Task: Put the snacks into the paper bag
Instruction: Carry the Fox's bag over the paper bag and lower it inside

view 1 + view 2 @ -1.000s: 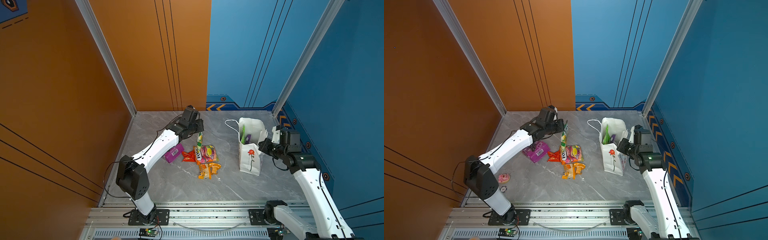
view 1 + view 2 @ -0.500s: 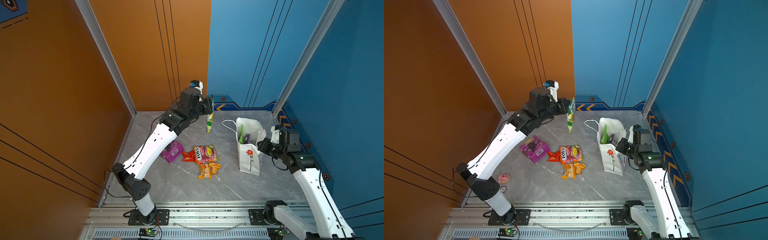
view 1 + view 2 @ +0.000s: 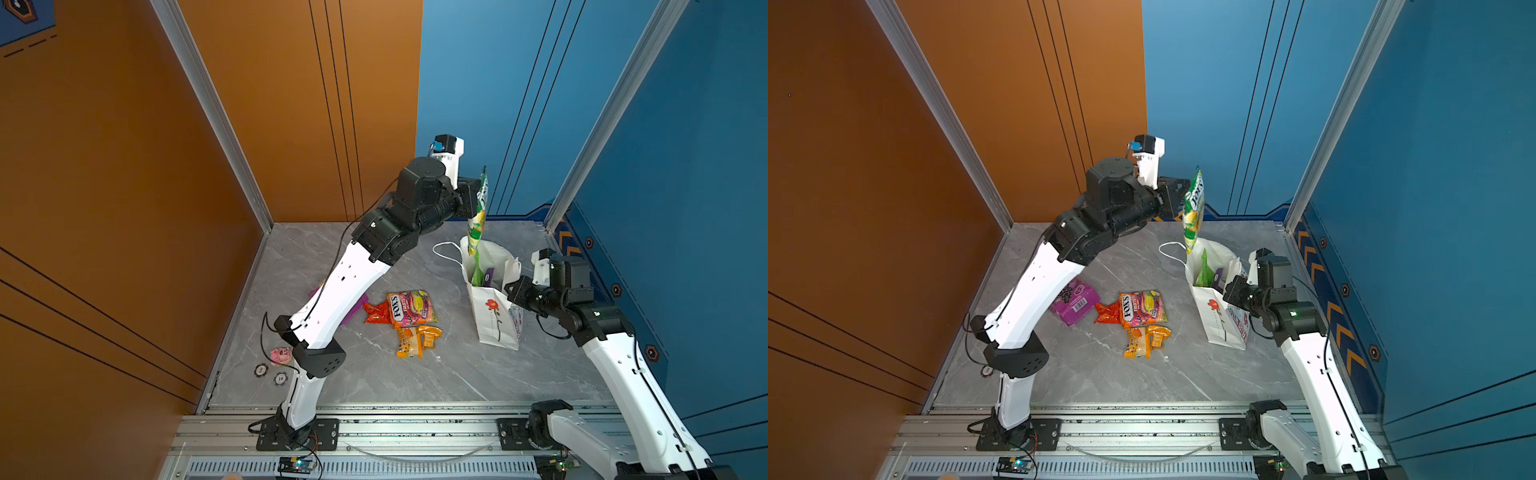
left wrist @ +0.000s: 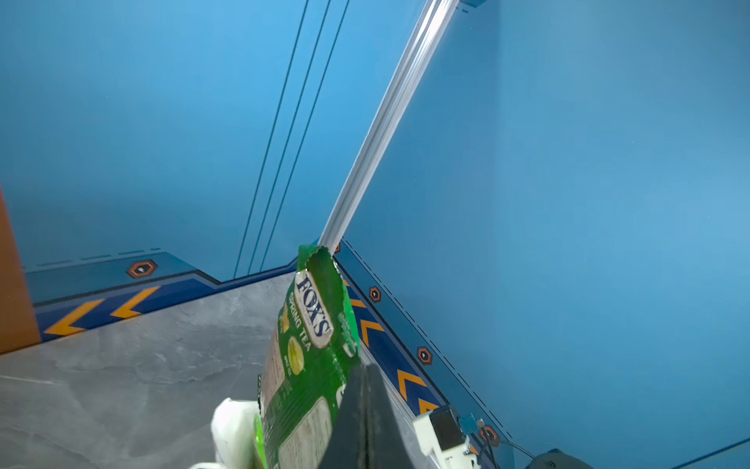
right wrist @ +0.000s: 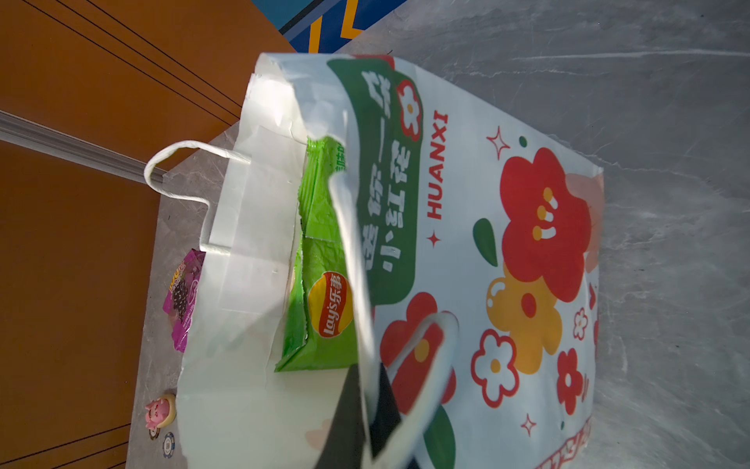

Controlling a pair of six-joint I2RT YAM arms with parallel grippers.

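Observation:
My left gripper (image 3: 473,195) (image 3: 1179,195) is shut on one edge of a green FOX'S packet (image 3: 478,216) (image 4: 308,365), which hangs with its lower end just above the open mouth of the white paper bag (image 3: 494,320) (image 3: 1219,320). My right gripper (image 3: 509,286) (image 5: 369,406) is shut on the bag's rim. A green Lay's packet (image 5: 320,284) and a purple one (image 3: 489,274) stand inside the bag. On the table lie an orange-pink FOX'S packet (image 3: 411,307), a red-orange packet (image 3: 374,311), small orange-yellow packets (image 3: 415,340) and a purple packet (image 3: 1073,301).
A small pink toy (image 3: 279,355) and two poker chips (image 3: 261,370) sit near the table's left edge, beside the left arm's elbow. One cord handle (image 3: 446,249) of the bag sticks out to the left from its rim. Orange and blue walls close in the table.
My left arm has lifted the green FOX'S packet off the table and carried it up and to the right, over the bag. The right gripper has kept its hold on the rim.

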